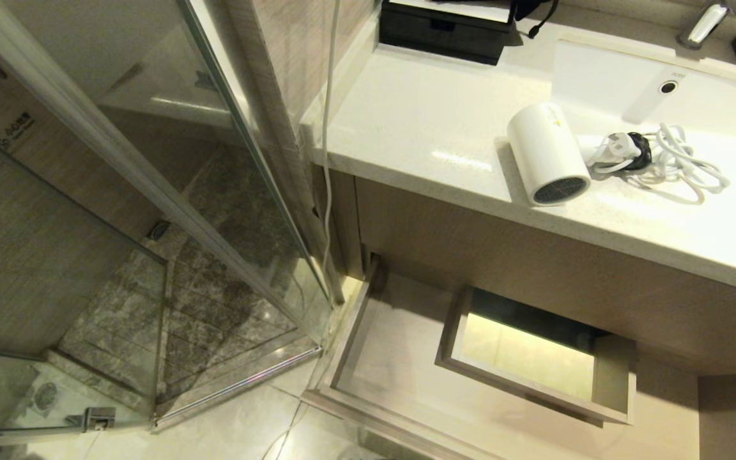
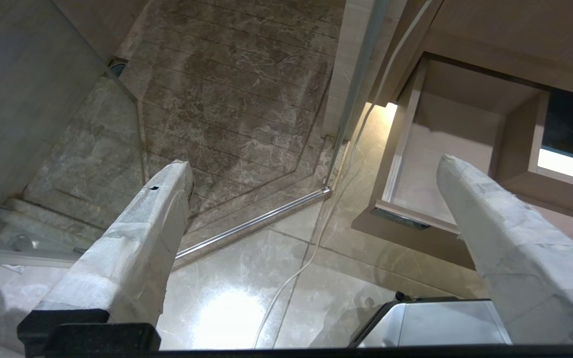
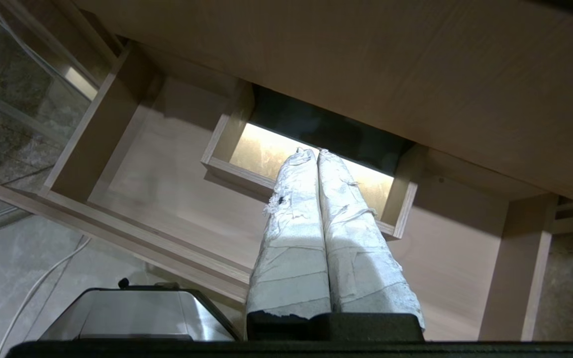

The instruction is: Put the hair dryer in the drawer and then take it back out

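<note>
Bathroom counter holds hair dryer w/ drawer open below

Left gripper pointing forward and down, its two white-wrapped fingers spread wide apart with nothing between them, right gripper also pointing forward and down, its wrapped fingers pressed together, holding nothing

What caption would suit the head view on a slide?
White hair dryer lies on the counter beside the sink, above the open, empty drawer.
</note>
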### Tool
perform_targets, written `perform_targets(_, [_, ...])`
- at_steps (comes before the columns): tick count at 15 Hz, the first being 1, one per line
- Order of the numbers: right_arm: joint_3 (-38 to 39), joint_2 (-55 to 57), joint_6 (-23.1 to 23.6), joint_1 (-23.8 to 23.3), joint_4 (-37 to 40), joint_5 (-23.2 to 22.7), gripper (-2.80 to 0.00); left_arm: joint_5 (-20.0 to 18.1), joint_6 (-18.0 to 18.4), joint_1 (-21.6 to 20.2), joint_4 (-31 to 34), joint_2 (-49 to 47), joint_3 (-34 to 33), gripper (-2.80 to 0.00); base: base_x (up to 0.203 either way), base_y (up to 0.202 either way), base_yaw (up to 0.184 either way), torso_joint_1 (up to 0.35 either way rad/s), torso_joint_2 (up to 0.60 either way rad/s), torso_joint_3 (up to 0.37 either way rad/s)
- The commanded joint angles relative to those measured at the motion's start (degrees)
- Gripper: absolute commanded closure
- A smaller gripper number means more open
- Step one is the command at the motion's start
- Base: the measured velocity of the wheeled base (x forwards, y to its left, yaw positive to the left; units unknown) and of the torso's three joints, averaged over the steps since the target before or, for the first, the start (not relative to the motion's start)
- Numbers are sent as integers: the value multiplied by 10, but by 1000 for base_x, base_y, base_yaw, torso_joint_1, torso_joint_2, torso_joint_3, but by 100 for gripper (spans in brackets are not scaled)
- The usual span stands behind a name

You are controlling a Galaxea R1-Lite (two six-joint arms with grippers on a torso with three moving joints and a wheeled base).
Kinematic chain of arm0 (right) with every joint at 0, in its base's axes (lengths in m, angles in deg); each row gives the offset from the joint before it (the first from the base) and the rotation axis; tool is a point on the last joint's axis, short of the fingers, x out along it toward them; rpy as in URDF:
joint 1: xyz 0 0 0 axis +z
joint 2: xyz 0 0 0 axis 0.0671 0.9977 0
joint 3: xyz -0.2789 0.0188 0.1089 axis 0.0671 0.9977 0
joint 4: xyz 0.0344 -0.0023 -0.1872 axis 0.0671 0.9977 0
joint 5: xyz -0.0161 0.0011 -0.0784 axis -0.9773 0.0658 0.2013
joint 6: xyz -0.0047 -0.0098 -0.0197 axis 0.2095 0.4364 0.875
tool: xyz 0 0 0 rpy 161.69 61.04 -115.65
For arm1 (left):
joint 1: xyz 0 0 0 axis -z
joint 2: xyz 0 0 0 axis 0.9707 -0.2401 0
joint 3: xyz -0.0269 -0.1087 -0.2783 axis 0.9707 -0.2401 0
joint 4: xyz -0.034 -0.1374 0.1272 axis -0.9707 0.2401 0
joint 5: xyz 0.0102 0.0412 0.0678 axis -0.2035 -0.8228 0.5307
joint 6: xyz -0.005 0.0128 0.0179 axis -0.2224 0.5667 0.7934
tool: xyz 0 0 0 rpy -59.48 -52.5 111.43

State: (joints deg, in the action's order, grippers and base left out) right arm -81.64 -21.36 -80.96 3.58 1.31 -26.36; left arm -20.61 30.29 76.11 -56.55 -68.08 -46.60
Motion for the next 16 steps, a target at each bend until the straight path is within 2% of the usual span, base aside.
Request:
perform_targets(1, [0,1,1,0,0,0,0,0,0,0,0,0,0,-280,0,0,0,168,-346,-185])
perform_targets(4, [0,1,-1,0,0,0,0,0,0,0,0,0,0,-280,0,0,0,148,-305,-151])
perform_targets(16, [0,1,1,0,-1,-1,0,0,0,0,0,0,0,-280,0,0,0,24,-6,20])
